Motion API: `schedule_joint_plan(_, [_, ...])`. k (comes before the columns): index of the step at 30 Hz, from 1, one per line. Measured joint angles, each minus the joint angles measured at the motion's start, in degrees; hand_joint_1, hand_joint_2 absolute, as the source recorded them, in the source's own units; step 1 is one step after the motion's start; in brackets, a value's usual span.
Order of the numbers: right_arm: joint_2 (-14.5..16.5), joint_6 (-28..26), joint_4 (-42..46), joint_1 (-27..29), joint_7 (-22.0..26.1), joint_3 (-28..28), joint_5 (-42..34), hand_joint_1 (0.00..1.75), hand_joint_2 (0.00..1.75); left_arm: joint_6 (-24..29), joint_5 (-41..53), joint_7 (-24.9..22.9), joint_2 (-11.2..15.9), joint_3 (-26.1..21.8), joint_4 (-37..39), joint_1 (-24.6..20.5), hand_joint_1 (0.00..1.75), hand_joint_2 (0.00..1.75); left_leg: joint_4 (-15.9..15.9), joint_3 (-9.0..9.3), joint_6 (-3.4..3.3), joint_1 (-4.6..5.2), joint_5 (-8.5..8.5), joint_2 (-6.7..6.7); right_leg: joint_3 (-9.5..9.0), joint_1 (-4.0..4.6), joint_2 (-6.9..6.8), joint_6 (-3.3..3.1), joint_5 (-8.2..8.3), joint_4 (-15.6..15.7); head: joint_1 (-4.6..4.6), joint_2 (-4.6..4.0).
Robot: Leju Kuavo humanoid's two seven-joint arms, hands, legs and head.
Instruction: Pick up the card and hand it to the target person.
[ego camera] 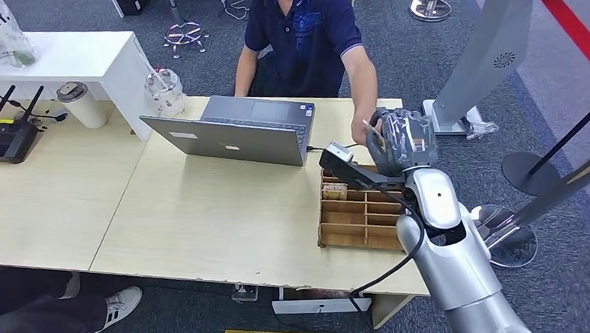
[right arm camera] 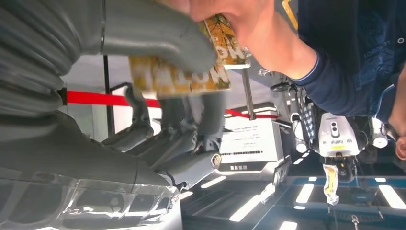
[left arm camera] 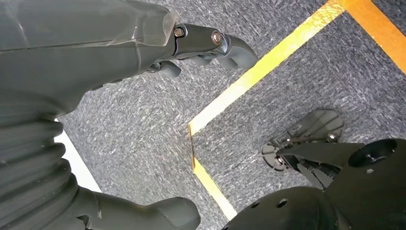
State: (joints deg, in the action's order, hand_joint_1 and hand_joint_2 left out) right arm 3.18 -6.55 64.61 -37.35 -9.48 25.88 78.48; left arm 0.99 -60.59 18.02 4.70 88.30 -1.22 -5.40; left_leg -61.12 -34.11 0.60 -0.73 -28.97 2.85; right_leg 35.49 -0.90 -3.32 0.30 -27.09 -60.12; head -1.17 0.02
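Open laptop (ego camera: 239, 130) mid-desk — router (ego camera: 2, 136), paper cup (ego camera: 83, 104) at left.

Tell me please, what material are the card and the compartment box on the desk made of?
The card looks like thin printed cardstock or plastic with a slight gloss and an autumn-leaf print; which one is unclear. The compartment box looks like unpainted light wood or plywood, matte, with thin flat dividers.

You are in an office. A person (ego camera: 301, 38) sits at a light wood desk (ego camera: 204, 215) with an open laptop (ego camera: 238, 131) on it. A router (ego camera: 1, 138) with antennas and a paper cup (ego camera: 83, 104) stand on the next desk. The floor is grey carpet (left arm camera: 143, 139) with yellow tape (left arm camera: 268, 62). Posts (ego camera: 429, 7) with a red rope belt (ego camera: 575, 23) stand off to the side.
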Motion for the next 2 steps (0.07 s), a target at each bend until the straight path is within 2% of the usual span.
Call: schedule_joint_plan(2, [0.1, -0.2, 0.0, 0.0, 0.3, 0.0, -0.5, 0.0, 1.75, 0.1, -0.1, -0.1, 0.0, 0.0, 0.0, 0.0, 0.0, 1.75, 0.0, 0.0, 0.0, 0.0, 0.0, 0.0, 0.0, 0.0, 0.0, 0.0, 0.0, 0.0, 0.0, 0.0])
